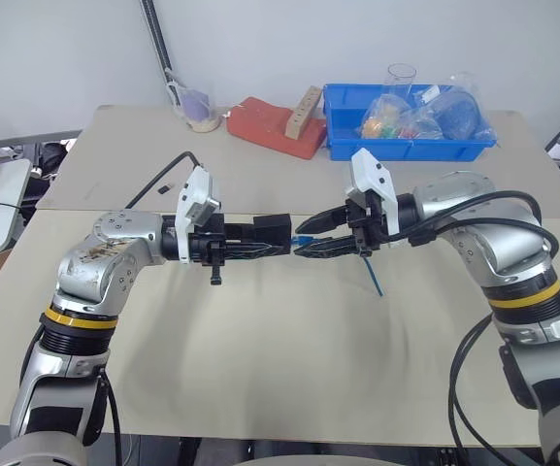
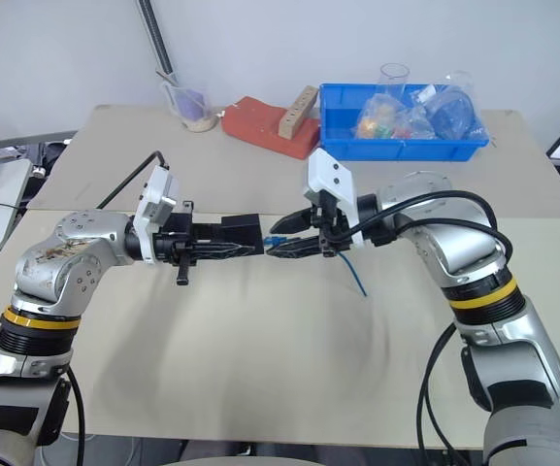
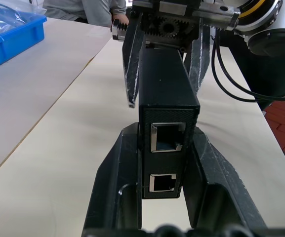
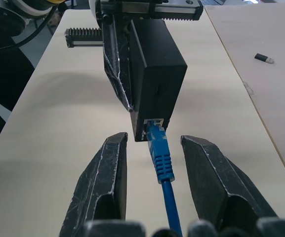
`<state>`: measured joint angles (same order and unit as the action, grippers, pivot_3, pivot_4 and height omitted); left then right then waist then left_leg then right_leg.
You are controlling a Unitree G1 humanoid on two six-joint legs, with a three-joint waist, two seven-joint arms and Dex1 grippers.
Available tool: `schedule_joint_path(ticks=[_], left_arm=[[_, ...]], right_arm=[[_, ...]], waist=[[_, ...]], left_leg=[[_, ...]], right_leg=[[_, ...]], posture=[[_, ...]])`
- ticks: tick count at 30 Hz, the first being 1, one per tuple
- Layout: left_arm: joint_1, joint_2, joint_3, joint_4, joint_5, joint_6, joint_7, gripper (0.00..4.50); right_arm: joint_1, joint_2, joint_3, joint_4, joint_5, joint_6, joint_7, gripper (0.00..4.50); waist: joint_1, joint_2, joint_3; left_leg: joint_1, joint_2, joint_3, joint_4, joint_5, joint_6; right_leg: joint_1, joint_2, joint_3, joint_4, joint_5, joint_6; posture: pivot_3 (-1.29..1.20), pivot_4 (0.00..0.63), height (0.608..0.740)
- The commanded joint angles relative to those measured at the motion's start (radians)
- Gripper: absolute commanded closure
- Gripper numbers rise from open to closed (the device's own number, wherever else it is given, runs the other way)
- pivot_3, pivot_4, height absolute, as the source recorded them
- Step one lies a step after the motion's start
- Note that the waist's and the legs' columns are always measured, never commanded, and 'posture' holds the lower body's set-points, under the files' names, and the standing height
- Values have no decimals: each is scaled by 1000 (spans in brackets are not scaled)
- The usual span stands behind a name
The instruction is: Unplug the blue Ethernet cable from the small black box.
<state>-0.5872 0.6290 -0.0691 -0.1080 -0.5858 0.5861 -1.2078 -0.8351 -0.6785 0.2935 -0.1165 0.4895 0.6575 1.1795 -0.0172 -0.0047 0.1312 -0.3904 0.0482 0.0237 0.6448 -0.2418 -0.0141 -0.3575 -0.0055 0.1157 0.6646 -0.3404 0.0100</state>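
Observation:
My left gripper [image 1: 281, 241] is shut on the small black box [image 1: 270, 231] and holds it level above the table, its fingers [image 3: 117, 168] clamped on the box's two sides. The blue Ethernet cable's plug [image 4: 158, 143] sits in a port on the box's [image 4: 157, 64] end face. My right gripper [image 4: 154, 139] faces the left one, with its fingers [image 4: 107, 168] apart on either side of the plug and not touching it. The blue Ethernet cable [image 1: 374, 274] runs back through that gripper and hangs down towards the table. Two empty ports show on the box's [image 3: 167, 98] other end.
A blue bin [image 1: 406, 146] of bagged items stands at the back right, with a red object [image 1: 275, 126] and a wooden block [image 1: 304, 112] beside it. A cup [image 1: 200, 107] stands at the back left. A tiny black chip [image 4: 264, 59] lies on the table. A person [image 3: 98, 10] sits beyond the table.

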Motion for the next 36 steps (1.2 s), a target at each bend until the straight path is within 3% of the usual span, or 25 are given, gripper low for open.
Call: schedule_joint_path(ticks=[1,10,13,16,17,32,33,36], left_arm=[[-24,1,10,-20,-2,-22,-8,3921],[-22,-1,9,-24,-1,-24,-12,3921],[-18,-1,6,-24,3,-29,-17,3921],[-17,-2,4,-25,4,-31,-19,3921],[-16,-1,2,-26,5,-32,-21,3921],[-10,1,-11,-18,34,-61,-49,3921],[-10,0,-11,-18,34,-61,-49,3921],[-10,0,-11,-17,34,-61,-50,3921]], right_arm=[[-3,3,-22,-4,-7,0,14,2522],[-9,10,-23,8,-23,-1,35,2522],[-10,12,-24,10,-24,1,44,3269],[-12,11,-24,8,-25,3,59,4369],[-13,11,-24,5,-23,7,62,4465],[-25,8,-25,-35,-13,62,95,4465],[-23,11,-25,-37,-14,61,92,3542],[-16,21,-27,-42,-14,60,85,2574]], waist=[[0,0,0],[0,0,0],[1,0,0],[1,0,0],[1,0,0],[0,0,0],[0,0,0],[0,0,0]], left_leg=[[0,0,0,0,0,0],[0,0,0,0,0,0],[0,0,0,0,0,0],[0,0,0,0,0,0],[0,0,0,0,0,0],[0,0,0,0,0,0],[0,0,0,0,0,0],[0,0,0,0,0,0]], right_leg=[[0,0,0,0,0,0],[0,0,0,0,0,0],[0,0,0,0,0,0],[0,0,0,0,0,0],[0,0,0,0,0,0],[0,0,0,0,0,0],[0,0,0,0,0,0],[0,0,0,0,0,0]], posture=[[0,150,740],[0,150,740],[0,150,740],[0,150,740],[0,150,740],[0,150,740],[0,150,740],[0,150,740]])
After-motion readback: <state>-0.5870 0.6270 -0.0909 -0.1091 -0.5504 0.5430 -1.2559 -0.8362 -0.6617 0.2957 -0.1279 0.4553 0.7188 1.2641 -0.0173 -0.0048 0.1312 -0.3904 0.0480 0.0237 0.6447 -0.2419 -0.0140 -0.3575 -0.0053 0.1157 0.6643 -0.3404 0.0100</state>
